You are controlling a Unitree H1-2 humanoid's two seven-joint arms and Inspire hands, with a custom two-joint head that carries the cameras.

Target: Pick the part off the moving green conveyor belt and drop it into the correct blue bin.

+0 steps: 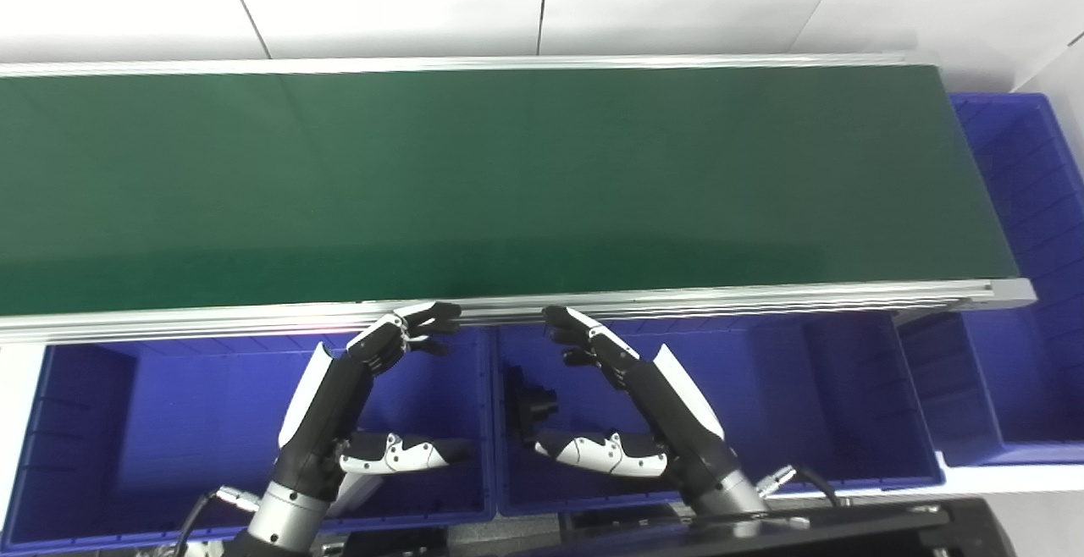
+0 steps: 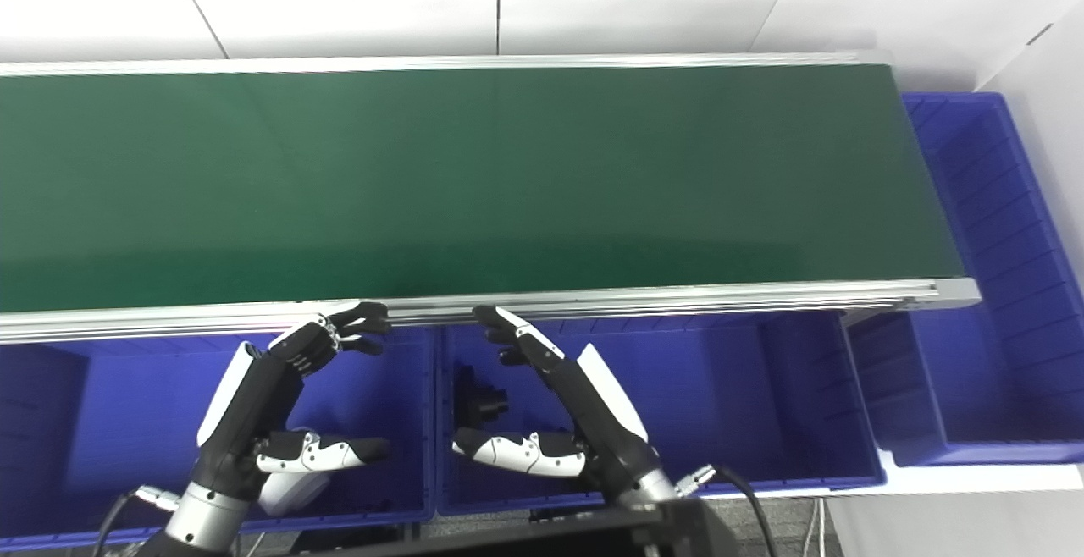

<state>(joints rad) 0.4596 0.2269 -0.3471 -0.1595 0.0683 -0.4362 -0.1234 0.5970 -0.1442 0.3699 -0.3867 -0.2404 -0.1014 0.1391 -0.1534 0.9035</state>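
Observation:
The green conveyor belt (image 1: pixel 474 176) runs across the view with no part on it. My left hand (image 1: pixel 364 396) is open and empty, hovering over the left blue bin (image 1: pixel 110 421). My right hand (image 1: pixel 622 405) is open and empty over the middle blue bin (image 1: pixel 813 405). A black part (image 1: pixel 529 405) lies in the middle bin near its left wall, just left of my right hand. A white object (image 2: pixel 284 489) shows in the left bin under my left hand in the right eye view.
A third blue bin (image 1: pixel 1025 201) stands at the belt's right end. The belt's aluminium front rail (image 1: pixel 677 299) runs just beyond my fingertips. White wall panels lie behind the belt.

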